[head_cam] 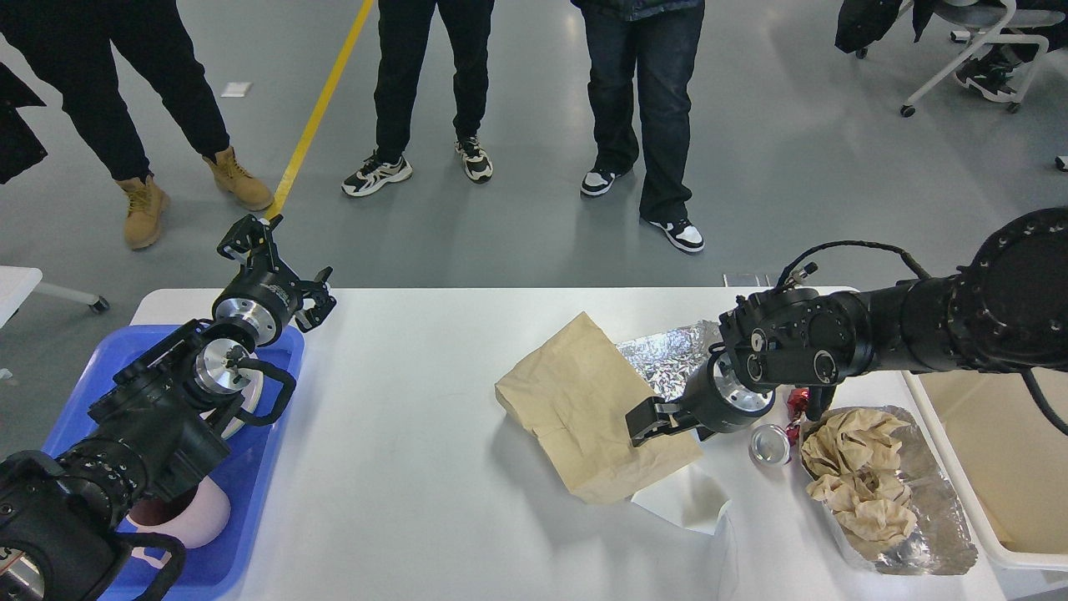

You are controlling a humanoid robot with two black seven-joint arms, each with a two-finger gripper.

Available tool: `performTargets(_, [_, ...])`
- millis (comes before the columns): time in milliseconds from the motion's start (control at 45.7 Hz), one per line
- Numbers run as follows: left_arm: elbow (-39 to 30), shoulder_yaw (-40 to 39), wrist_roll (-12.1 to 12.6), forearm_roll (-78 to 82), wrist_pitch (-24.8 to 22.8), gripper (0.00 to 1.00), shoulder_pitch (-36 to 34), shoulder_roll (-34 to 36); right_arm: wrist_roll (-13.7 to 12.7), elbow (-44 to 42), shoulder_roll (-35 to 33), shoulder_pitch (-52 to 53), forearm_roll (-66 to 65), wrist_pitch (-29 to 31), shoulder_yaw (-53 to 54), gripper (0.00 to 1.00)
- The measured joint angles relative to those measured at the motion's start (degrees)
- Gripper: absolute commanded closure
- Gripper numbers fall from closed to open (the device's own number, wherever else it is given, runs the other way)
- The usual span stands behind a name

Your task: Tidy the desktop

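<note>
1. The paper bag [594, 406] looks light, soft and crushable; I judge its right edge the best place to pinch.
2. My right gripper [642, 424] sits low over that edge; I cannot tell whether its fingers are apart or together.
3. My left gripper [279, 269], far left of the bag, stands spread and empty.
4. The desktop [417, 467] under the bag is white, smooth and round-cornered; foil [672, 355] lies just behind the bag.
</note>
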Motion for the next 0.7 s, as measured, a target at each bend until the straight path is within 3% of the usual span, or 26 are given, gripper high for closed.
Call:
performTargets(241, [0.0, -0.02, 0.0, 0.0, 0.0, 0.03, 0.0, 0.0, 0.02, -2.54, 1.65, -2.47, 0.07, -0.05, 1.22, 0.03])
performTargets(307, [0.0, -0.02, 0.0, 0.0, 0.0, 0.03, 0.0, 0.0, 0.03, -2.9, 1.76, -2.69, 0.07, -0.05, 1.5, 0.1])
performTargets(416, [0.0, -0.02, 0.0, -0.02, 0.0, 0.03, 0.0, 0.0, 0.03, -3.48, 1.81, -2.93, 0.06, -0.1, 1.81, 0.3])
performTargets(504, [0.0, -0.02, 0.0, -0.02, 0.0, 0.03, 0.0, 0.0, 0.03, -3.59, 1.78, -3.02, 0.06, -0.13, 1.85, 0.63])
performTargets(613, [0.0, -0.02, 0.0, -0.02, 0.0, 0.03, 0.0, 0.0, 0.03, -3.6, 1.77, -3.1, 0.06, -0.04, 1.84, 0.89])
performTargets(701, [0.0, -0.02, 0.0, -0.02, 0.0, 0.03, 0.0, 0.0, 0.08, -3.6, 1.84, -3.1, 0.03, 0.23, 1.75, 0.97])
